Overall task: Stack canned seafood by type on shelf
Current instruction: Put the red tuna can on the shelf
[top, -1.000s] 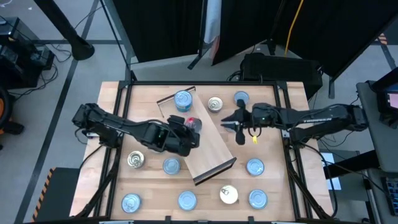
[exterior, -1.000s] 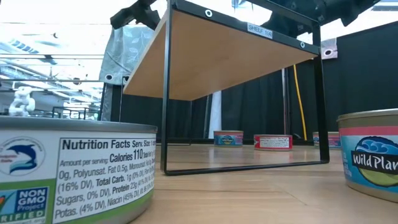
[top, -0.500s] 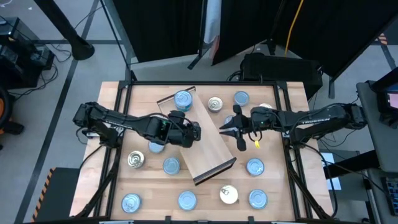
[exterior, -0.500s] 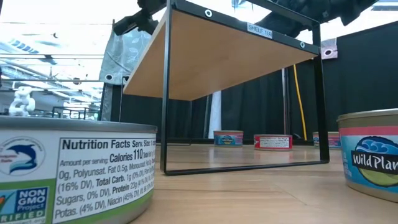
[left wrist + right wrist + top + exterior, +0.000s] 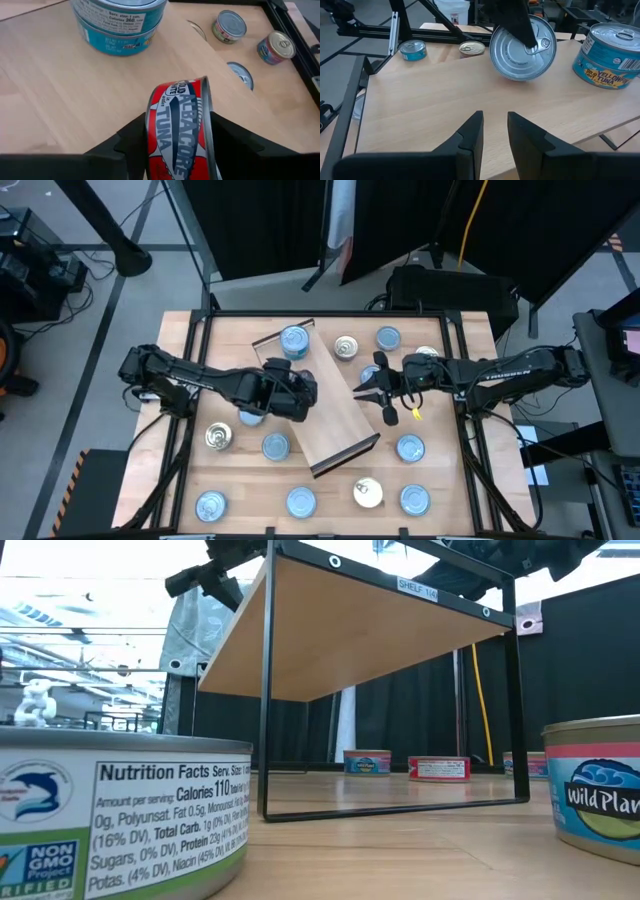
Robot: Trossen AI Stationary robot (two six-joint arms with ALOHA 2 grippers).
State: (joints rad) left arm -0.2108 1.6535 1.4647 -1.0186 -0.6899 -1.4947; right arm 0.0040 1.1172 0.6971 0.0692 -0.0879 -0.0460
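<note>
- Left gripper (image 5: 303,388): one, reaching in over the shelf (image 5: 340,422) from its left side.
- One red tuna tin (image 5: 177,130) is standing on its edge inside this gripper, rim resting on the shelf board. Whether the gripper is clamping it or sitting loose around it, cannot tell.
- Right gripper (image 5: 495,119): one, hovering at the shelf's opposite side, facing the red tin's silvery end, well apart from it. It is slightly parted and carrying nothing.
- Shelf: one, lying diagonally across the tabletop (image 5: 455,480), raised on a black frame.
- A stack of two blue tins (image 5: 120,22) is sitting on the shelf's far end, beyond the red tin.
- Light-blue tops showing from above: nine, counting that stack as one.
- Silvery-gold tops (image 5: 346,347): four, one partly hidden beside the right arm.
</note>
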